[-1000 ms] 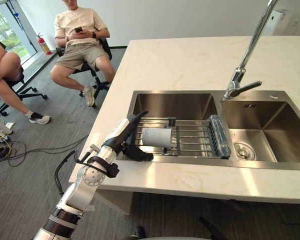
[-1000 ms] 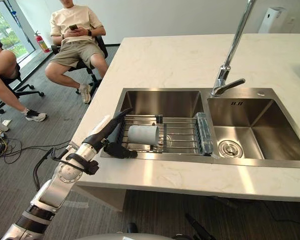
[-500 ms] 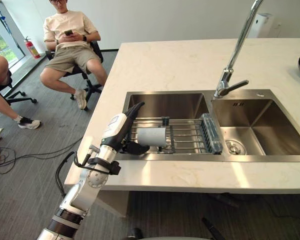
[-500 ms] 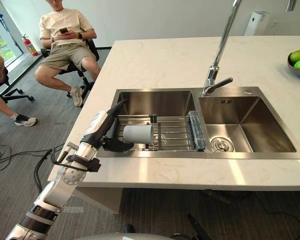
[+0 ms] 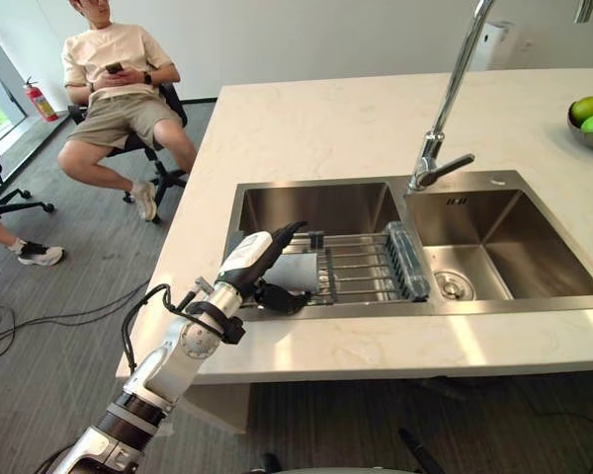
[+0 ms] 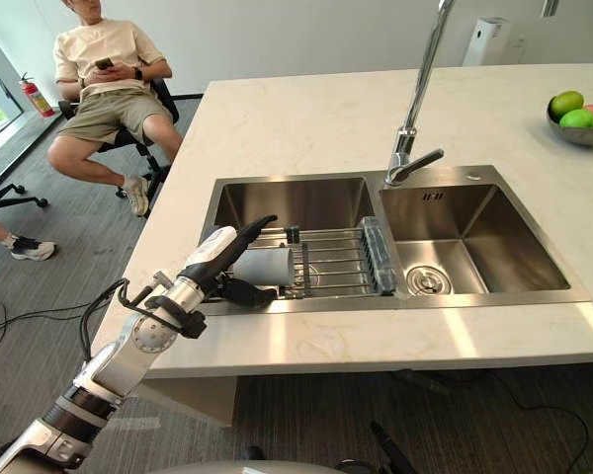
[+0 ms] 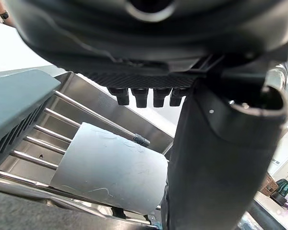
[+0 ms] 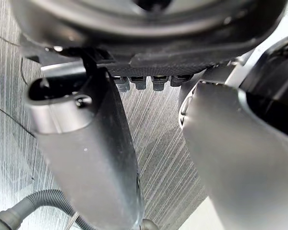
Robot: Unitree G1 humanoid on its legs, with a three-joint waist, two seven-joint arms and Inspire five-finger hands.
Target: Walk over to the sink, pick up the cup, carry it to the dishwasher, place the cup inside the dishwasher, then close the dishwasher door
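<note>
The cup [image 5: 296,271] lies on its side on the wire rack [image 5: 364,273] across the left basin of the sink [image 5: 318,204]. The left hand [image 5: 260,259] is spread wide about the cup's near end, with its straight fingers [image 5: 290,233] over the top and its thumb [image 5: 283,297] low in front; I cannot tell whether either touches it. The right hand [image 8: 149,43] hangs over grey floor, its fingers relaxed and holding nothing.
</note>
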